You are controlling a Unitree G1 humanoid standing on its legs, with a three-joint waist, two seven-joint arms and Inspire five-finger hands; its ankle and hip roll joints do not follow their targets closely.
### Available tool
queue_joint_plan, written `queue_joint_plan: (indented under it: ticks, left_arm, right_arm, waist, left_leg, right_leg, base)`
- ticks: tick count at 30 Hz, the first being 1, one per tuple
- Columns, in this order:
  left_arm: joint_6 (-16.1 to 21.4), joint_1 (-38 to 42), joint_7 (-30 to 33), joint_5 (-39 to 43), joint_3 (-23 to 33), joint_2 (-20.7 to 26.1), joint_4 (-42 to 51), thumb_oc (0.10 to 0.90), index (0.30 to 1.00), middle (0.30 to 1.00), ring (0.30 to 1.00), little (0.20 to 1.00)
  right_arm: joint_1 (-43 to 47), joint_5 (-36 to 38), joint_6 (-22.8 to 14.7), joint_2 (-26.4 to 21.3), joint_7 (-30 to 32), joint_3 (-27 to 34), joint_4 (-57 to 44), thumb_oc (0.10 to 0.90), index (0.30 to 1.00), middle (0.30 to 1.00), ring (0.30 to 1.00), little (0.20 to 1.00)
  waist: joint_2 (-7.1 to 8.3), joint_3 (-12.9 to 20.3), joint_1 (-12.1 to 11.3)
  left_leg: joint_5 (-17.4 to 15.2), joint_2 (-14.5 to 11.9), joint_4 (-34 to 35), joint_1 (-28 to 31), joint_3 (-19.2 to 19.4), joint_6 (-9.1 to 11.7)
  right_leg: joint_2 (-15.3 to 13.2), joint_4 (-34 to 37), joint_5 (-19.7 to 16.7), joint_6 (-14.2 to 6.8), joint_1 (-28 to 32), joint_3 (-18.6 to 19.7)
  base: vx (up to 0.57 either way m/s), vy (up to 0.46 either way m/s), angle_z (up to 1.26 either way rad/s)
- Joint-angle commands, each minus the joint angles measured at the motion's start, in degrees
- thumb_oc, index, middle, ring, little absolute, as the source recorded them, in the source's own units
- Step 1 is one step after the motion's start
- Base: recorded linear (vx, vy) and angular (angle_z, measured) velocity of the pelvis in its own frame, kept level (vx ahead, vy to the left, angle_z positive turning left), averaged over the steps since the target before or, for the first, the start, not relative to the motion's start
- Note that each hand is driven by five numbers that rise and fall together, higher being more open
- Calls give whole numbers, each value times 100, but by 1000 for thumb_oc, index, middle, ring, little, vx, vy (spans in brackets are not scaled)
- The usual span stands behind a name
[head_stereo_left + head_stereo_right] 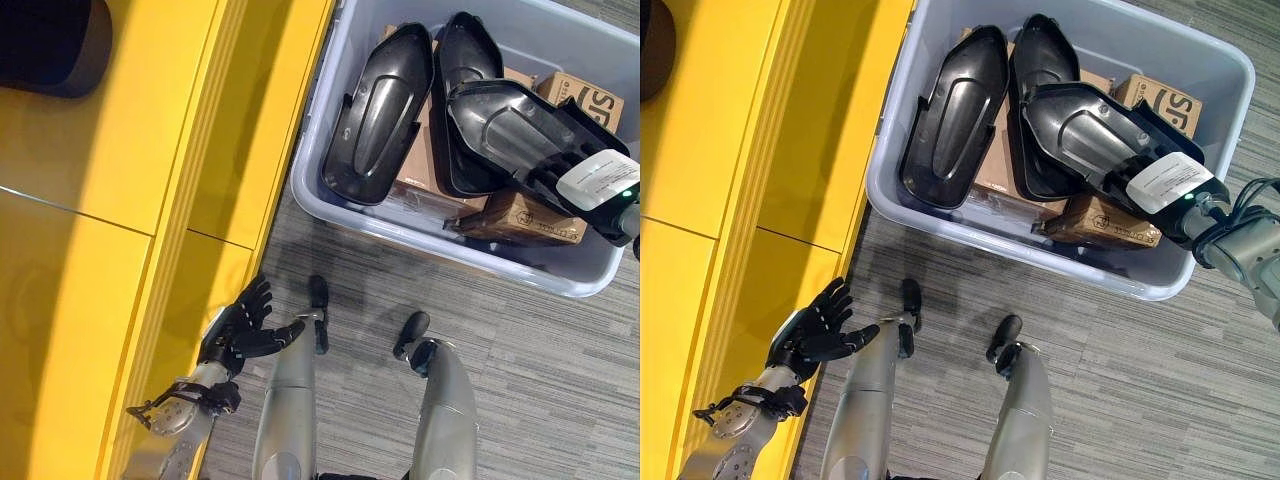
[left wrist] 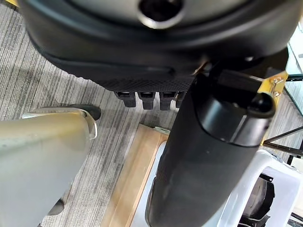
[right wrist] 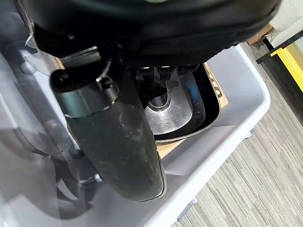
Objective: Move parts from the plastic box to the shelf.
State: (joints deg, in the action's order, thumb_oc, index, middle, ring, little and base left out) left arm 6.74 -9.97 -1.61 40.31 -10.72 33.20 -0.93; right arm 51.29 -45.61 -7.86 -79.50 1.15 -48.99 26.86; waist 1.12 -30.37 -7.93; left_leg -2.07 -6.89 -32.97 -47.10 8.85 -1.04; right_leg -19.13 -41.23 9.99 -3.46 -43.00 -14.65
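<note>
A grey plastic box [image 1: 1160, 290] stands on the carpet to the right of the yellow shelf [image 1: 120, 200]. In it lie three long black moulded parts [image 1: 380, 110] [image 1: 465, 60] [image 1: 520, 125] on top of cardboard cartons [image 1: 520, 215]. My right hand [image 3: 118, 142] reaches into the box from the right, over the near end of the rightmost part [image 1: 1080, 125]. Its fingers look straight and its thumb stands free of the part [image 3: 173, 109]. My left hand [image 1: 238, 328] hangs low beside the shelf's edge, open with fingers spread and holding nothing.
A dark round object [image 1: 50, 45] sits on the shelf at the far left. Another carton [image 1: 585, 95] lies at the box's far right. The box stands right up against the shelf's edge.
</note>
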Motion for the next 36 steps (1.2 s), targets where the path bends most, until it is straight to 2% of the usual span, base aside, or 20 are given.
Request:
queue_joint_plan:
  ticks: [1,12,24,31,36]
  left_arm:
    - [434,-178,-58,224,-32,91,683,900,1000,1000,1000,1000]
    - [445,-145,-27,268,-43,86,701,900,1000,1000,1000,1000]
    - [442,-189,-41,249,-28,60,642,900,1000,1000,1000,1000]
    - [425,-183,-28,267,-18,36,642,900,1000,1000,1000,1000]
    - [422,-187,-5,285,-10,36,646,900,1000,1000,1000,1000]
  right_arm:
    - [575,316,121,6,-48,-263,-14,900,1000,1000,1000,1000]
    - [984,627,148,222,-81,-453,-31,900,1000,1000,1000,1000]
    - [706,652,88,371,-230,-367,-52,900,1000,1000,1000,1000]
    - [499,1057,-92,405,-438,-122,-1080,900,1000,1000,1000,1000]
    - [544,1329,-142,418,-495,-54,-1439,900,1000,1000,1000,1000]
  waist:
    - [-251,58,-70]
    - [-238,58,-135]
    - [-221,58,-136]
    - [-180,58,-112]
    - [-141,58,-134]
  left_leg:
    - [-708,-361,-423,128,-718,453]
    - [-712,-350,-450,91,-745,440]
    - [-739,-349,-475,82,-760,423]
    - [-752,-356,-478,129,-753,422]
    - [-761,-364,-476,179,-762,418]
  right_leg:
    - [-72,243,-181,-386,127,132]
    - [-62,201,-155,-377,128,117]
    - [-42,137,-121,-357,101,127]
    - [-28,122,-98,-359,154,121]
    - [-29,127,-92,-361,215,101]
  base:
    - [0,0,0]
    - [0,0,0]
    - [0,0,0]
    - [0,0,0]
    - [0,0,0]
